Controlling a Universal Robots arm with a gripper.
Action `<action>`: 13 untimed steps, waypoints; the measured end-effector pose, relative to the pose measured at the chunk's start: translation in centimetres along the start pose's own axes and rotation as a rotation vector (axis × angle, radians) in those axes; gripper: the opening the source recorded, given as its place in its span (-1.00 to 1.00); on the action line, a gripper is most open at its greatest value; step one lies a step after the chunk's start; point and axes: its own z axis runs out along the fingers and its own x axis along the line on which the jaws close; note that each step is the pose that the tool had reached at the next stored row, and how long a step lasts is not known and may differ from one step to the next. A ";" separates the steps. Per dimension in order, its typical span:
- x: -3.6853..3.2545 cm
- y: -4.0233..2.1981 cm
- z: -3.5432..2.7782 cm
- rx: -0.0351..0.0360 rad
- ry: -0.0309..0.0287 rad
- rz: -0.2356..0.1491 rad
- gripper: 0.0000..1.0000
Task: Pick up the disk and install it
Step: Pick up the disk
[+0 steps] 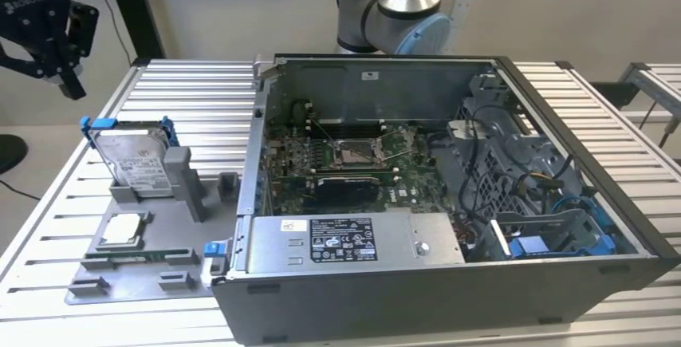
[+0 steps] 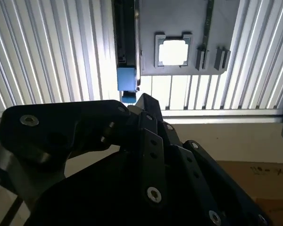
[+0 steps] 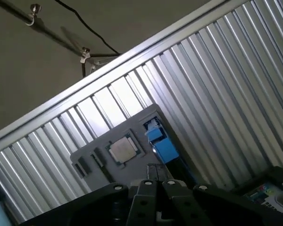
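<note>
- Black jointed gripper (image 1: 61,78): closest to the lens in both wrist views. In the exterior view it hangs at the far edge of the exterior view's left, above the rim of the ribbed aluminium table (image 1: 53,203). It is pressed together. It is well apart from the disk.
- Flat silver metal disk (image 1: 139,158) with a white label and a blue plastic frame: stands upright on its edge in a slot at the far end of the flat grey plastic tray (image 1: 175,239), just beside the case on the exterior view's left.
- Small square silver chip (image 1: 123,230): lies flat in a pocket of the tray, nearer than the disk; it appears bright in both wrist views.
- Thin green memory stick (image 1: 139,256): lies along the tray, just nearer than the chip.
- Large dark grey open computer case (image 1: 426,311): lies on its side at the table's middle, with the green motherboard (image 1: 352,155) exposed.
- Long grey box with a white sticker (image 1: 352,239): sits inside the case along its near wall.
- Blue plastic drive bay (image 1: 553,245): inside the case, near corner at the exterior view's right.
</note>
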 end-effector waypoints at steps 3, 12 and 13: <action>-0.01 -0.02 0.03 0.0000 -0.0005 -0.043 -1.00; -0.02 -0.04 0.11 -0.0002 -0.0017 -0.195 -1.00; -0.02 -0.03 0.11 -0.0002 -0.0019 -0.213 -1.00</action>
